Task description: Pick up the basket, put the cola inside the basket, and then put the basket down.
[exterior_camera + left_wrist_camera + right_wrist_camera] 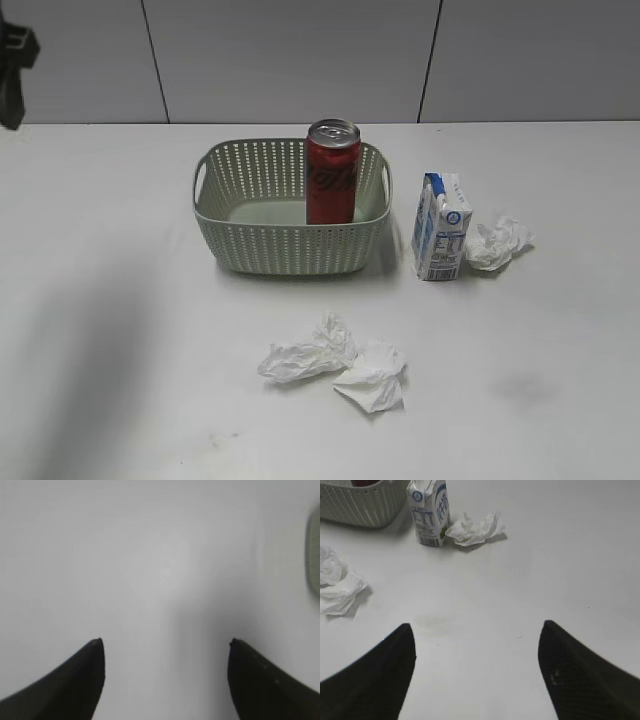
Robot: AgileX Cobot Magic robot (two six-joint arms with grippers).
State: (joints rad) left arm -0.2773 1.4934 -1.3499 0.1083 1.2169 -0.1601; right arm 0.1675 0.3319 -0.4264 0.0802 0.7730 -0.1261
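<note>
On the table, cola (332, 172) upright inside basket (290, 245), left claw (166, 642) and right claw (477, 625) spread wide, empty.

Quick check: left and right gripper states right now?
Left gripper: open, holding nothing, above bare table.
Right gripper: open, holding nothing, above bare table.

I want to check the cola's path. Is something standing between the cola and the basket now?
Nothing visible does. The cola already stands upright inside the basket, toward its right side. The carton and the tissues lie outside the basket on the table. Both grippers are open and away from the basket.
</note>
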